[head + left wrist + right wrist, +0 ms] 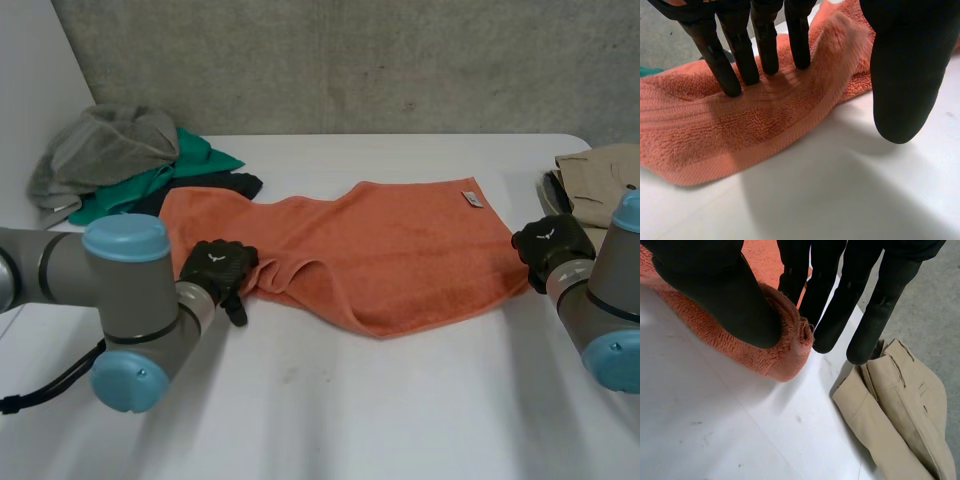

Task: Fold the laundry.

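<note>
The left hand (216, 266) rests straight fingers (740, 55) on the near left edge of the orange towel (400, 250), thumb clear of the cloth, gripping nothing. The right hand (549, 246) pinches the towel's near right corner between thumb and fingers. The towel lies spread across the middle of the white table (400, 410), with beige trousers (600, 180) at its right and a heap of clothes (120, 160) far left.

place: lab-like test bench | white table (400, 400) | bare concrete wall (350, 60) behind | heaped clothes (110, 150) at table edge
</note>
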You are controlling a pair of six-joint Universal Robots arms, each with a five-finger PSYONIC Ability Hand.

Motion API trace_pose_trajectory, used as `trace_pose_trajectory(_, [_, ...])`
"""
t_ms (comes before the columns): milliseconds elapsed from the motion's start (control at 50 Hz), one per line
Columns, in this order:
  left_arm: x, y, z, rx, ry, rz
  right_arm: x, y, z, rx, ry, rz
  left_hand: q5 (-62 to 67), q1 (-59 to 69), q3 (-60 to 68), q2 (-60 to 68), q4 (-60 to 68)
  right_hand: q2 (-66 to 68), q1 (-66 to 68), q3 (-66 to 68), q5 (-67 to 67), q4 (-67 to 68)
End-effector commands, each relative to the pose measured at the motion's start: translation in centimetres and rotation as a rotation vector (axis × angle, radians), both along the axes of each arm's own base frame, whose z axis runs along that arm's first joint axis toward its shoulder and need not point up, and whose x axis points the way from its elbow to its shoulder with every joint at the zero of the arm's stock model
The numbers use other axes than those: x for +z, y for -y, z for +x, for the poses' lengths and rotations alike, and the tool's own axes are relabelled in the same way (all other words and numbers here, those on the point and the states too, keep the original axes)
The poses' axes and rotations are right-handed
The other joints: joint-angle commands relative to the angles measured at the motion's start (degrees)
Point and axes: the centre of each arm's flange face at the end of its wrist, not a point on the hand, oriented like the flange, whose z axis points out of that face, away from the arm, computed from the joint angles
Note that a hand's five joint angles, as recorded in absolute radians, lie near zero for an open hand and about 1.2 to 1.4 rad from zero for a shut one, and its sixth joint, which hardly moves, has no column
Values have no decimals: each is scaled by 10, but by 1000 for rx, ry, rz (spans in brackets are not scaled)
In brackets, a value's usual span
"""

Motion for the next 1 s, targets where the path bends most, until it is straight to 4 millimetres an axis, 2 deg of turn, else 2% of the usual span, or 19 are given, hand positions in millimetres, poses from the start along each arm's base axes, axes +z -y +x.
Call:
trace_pose_trajectory(20, [2,6,-16,-31,-16,-34,-2,-3,1,4,-2,9,50,68,51,53,53,124,161,113,135,110])
trace_pose_trajectory(120, [-3,11,-22,-39,-16,-42,-5,-5,1,4,-3,18,95,113,96,98,99,124,161,113,135,110])
trace_pose_trajectory(200, [-8,17,-25,-38,-16,-46,-5,-6,1,5,-5,19,233,251,234,236,236,124,161,113,135,110])
trace_pose_trajectory(300, [-2,20,-22,-7,-10,-62,-5,-6,0,3,-6,19,542,560,543,545,546,124,161,113,135,110])
trace_pose_trajectory(340, [1,19,-20,9,-2,-68,-4,-5,0,2,-5,17,551,569,552,554,554,124,161,113,135,110])
trace_pose_trajectory(400, [29,18,-11,52,-11,-114,4,-3,-1,2,-10,-2,551,569,552,554,554,124,161,113,135,110])
trace_pose_trajectory(480, [59,-2,9,69,0,-119,29,-7,-2,11,-17,-43,551,569,552,554,554,124,161,113,135,110])
trace_pose_trajectory(500, [73,-9,20,85,3,-133,34,-9,-2,15,-24,-48,551,569,552,554,554,124,161,113,135,110])
trace_pose_trajectory(540, [85,-16,33,105,12,-147,45,-15,-4,30,-55,-47,551,569,552,554,554,124,161,113,135,110])
trace_pose_trajectory(580, [98,-31,52,118,45,-163,53,-22,-12,47,-118,-21,551,569,552,554,554,124,161,113,135,110])
trace_pose_trajectory(680, [106,-71,75,52,180,-146,68,-47,-48,60,-305,116,551,569,552,554,554,124,161,113,135,110])
trace_pose_trajectory(700, [105,-78,78,35,207,-133,72,-58,-58,58,-358,170,551,569,552,554,554,124,161,113,135,110])
trace_pose_trajectory(720, [104,-92,83,9,255,-109,74,-63,-61,63,-377,193,551,569,552,554,554,124,161,113,135,110])
trace_pose_trajectory(800, [98,-112,97,-12,334,-44,83,-82,-73,79,-433,271,551,569,552,554,554,124,161,113,135,110])
trace_pose_trajectory(940, [91,-108,104,8,349,-12,77,-83,-70,95,-393,250,551,569,552,554,554,124,161,113,135,110])
trace_pose_trajectory(980, [83,-98,99,-15,337,-10,71,-77,-69,93,-375,240,551,569,552,554,554,124,161,113,135,110])
trace_pose_trajectory(1000, [79,-94,97,-24,335,-11,60,-65,-69,83,-357,235,551,569,552,554,554,124,161,113,135,110])
